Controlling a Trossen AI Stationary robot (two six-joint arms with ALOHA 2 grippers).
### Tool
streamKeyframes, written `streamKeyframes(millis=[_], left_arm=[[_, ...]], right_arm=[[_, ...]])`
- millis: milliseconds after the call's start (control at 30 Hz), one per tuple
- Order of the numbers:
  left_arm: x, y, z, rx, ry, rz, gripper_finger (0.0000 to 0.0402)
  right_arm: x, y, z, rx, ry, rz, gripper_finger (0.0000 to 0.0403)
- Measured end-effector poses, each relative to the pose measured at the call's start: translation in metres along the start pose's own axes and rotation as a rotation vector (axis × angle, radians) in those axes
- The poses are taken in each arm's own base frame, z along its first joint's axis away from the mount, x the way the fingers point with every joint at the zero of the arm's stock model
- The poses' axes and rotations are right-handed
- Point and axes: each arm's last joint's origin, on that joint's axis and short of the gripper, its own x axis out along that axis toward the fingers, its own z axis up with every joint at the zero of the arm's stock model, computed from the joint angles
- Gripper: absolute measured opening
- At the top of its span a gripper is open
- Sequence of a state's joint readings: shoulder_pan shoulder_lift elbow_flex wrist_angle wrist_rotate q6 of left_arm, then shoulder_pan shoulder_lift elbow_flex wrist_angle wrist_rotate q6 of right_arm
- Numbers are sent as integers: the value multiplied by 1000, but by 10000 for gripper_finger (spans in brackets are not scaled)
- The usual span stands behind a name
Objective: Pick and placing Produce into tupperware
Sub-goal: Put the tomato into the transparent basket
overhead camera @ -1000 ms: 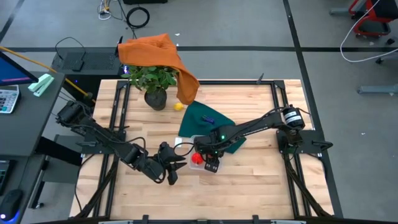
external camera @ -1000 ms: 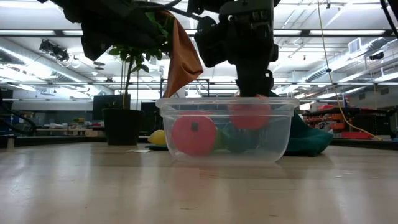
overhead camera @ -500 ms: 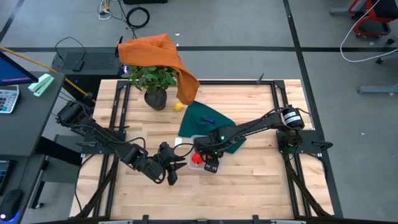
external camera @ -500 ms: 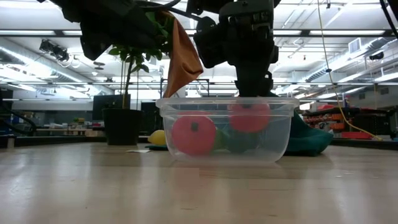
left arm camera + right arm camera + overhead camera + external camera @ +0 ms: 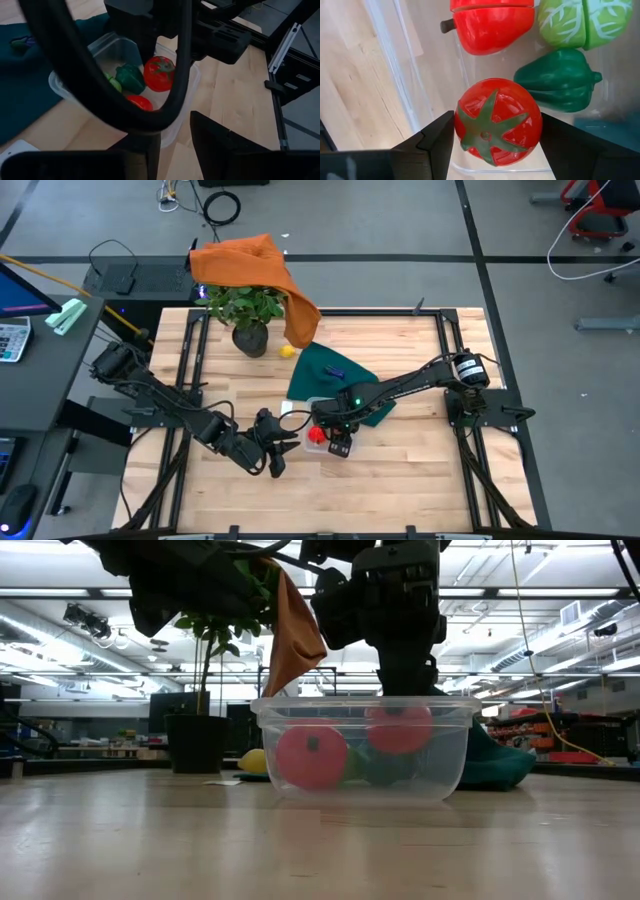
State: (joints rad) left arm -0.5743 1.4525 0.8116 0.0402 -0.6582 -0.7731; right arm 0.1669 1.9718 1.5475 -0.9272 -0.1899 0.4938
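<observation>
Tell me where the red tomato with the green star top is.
The tomato sits between the right gripper's fingers, inside the tupperware, beside the green pepper and red pepper.

No legible text, labels, brands, numbers or signs appear in any view.

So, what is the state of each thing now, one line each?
Tomato: held by right end effector inside the tupperware, not yet on the bottom.
Tupperware: open, no lid.
Red pepper, green pepper, cabbage: lying in tupperware.
Left end effector: beside tupperware, holds nothing.
</observation>
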Motion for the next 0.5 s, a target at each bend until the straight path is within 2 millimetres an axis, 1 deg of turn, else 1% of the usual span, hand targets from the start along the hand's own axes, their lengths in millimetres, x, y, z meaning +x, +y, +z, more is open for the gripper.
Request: streamKeyframes(millis=[300,500], left_arm=[[0,0,0,0,0,0,116],[0,0,0,0,0,0,111]], right_arm=[[0,0,0,10,4,7,230],[0,0,0,29,1,1,230]])
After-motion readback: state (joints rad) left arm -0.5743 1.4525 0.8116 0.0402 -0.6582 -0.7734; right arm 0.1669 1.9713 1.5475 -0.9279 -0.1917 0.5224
